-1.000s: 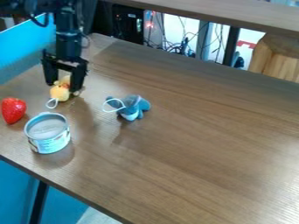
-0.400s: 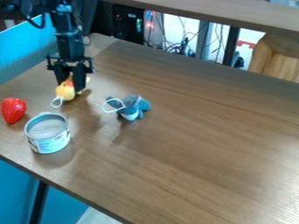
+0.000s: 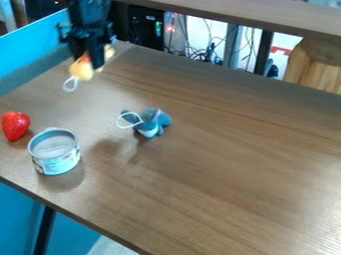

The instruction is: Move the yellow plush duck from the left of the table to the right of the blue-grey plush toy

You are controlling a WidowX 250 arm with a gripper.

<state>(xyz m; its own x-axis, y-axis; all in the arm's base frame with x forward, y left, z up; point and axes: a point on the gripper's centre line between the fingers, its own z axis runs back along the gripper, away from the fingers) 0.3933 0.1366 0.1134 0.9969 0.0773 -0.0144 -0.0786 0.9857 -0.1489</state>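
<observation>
One yellow plush toy was pinched between the jaws of the gripper, above the table's far-left part. One strawberry, one can and one blue plush were counted near the left edge; open room was seen rightward.

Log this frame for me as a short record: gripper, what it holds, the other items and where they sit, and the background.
Gripper: upper left, fingers closed around the yellow toy
Gripper point: black gripper
Held: yellow plush toy with a pale loop, raised above the table
Table: brown wood-grain table
Left edge: red strawberry
Lower left: short round can, upright
Left of centre: blue-grey plush toy with a white loop
Background: tangled cables beyond the table
</observation>
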